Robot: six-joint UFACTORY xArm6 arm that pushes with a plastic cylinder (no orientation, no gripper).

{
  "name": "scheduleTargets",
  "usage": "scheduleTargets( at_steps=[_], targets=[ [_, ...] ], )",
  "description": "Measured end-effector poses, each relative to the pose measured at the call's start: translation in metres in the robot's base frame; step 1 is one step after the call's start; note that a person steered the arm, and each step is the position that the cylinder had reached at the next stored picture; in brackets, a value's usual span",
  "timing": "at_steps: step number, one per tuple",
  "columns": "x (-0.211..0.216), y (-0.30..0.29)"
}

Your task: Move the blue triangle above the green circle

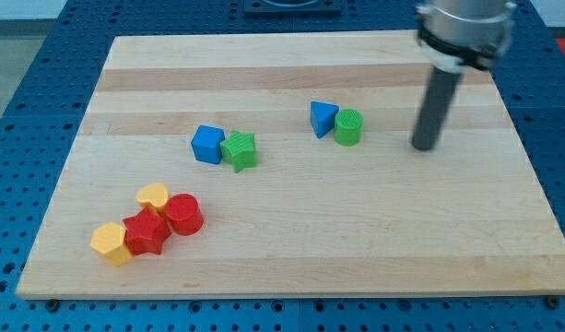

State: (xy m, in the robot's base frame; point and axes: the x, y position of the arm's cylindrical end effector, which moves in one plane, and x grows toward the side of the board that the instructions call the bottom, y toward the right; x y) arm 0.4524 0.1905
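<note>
The blue triangle sits on the wooden board, touching the left side of the green circle. My tip is on the board to the right of the green circle, about a block's width or more away from it, touching no block. The dark rod rises from the tip toward the view's top right.
A blue cube touches a green star left of centre. At the lower left a yellow heart, red cylinder, red star and yellow hexagon cluster together. The board's edge runs along the bottom.
</note>
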Motion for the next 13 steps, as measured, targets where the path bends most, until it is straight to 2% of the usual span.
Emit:
scheduleTargets(
  at_steps=[1,2,4,5,6,7,8,9,11,13],
  targets=[
    [0.028,0.031],
    [0.007,-0.002],
    [-0.05,-0.128],
    [-0.071,-0.168],
    [-0.071,-0.168],
    [-0.093,-0.165],
    [-0.143,-0.186],
    [-0.151,-0.234],
    [-0.107,-0.259],
    [-0.101,-0.216]
  ],
)
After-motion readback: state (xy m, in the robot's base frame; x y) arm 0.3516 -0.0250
